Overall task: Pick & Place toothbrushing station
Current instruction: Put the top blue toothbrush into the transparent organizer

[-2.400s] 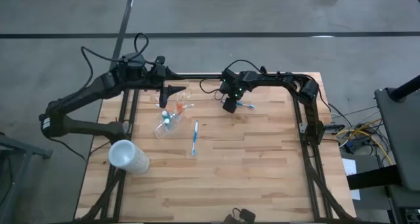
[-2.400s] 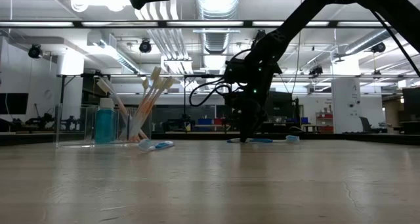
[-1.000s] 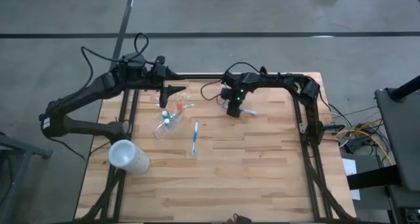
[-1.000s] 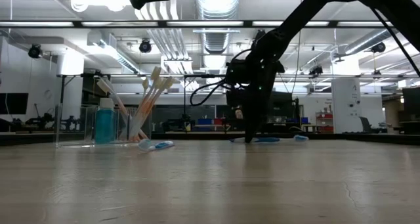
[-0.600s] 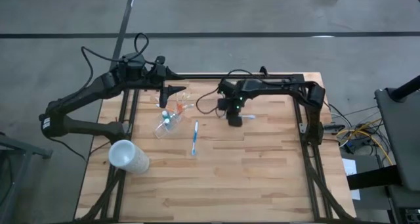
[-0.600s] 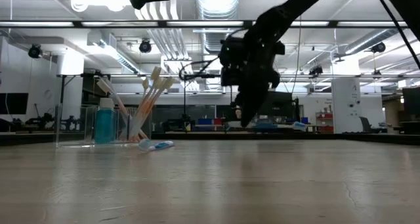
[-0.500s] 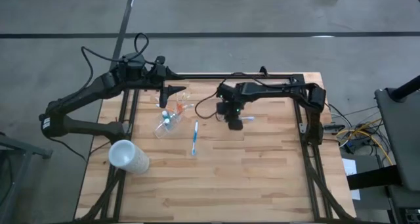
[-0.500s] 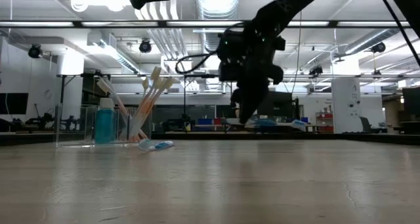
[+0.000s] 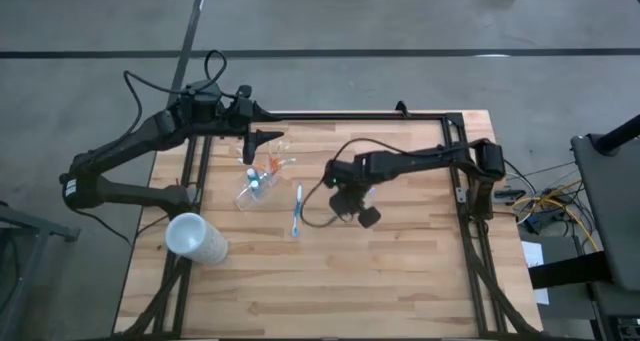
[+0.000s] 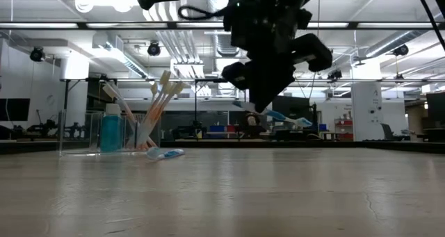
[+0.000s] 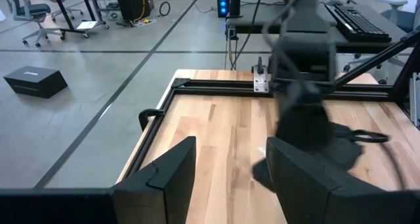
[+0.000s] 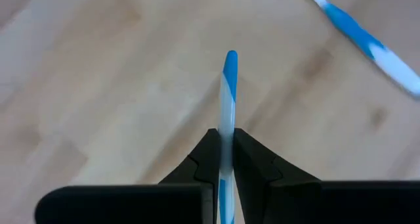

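Wooden planks make up your table (image 9: 400,261), framed by a black rail, with a bright workshop visible behind it in the low view. Take the clear box (image 9: 252,189) as your landmark: it lies near the table's far left part, holding the blue bottle and a bunch of white-orange toothbrushes (image 10: 158,105) that lean out of it. Just beside the box, toward the table's middle, a white-blue toothbrush (image 9: 297,210) lies flat on the wood.

Your right pincer (image 9: 352,203) is further from the box than that lying brush, over the middle of the table and lifted clear of the surface. It is clenched on a second white-blue toothbrush (image 12: 228,112), gripped partway along the handle so that one end pokes out past the fingertips (image 12: 209,153); in the low view this brush (image 10: 285,117) hangs in the air below the pincer, sloping slightly.

Your left pincer (image 9: 262,136) sits just beyond the box, near the table's far edge, with its fingers (image 11: 164,175) spread apart and nothing between them.

A frosted whitish cup (image 9: 193,237) rests near the table's left edge, on the near side of the box.
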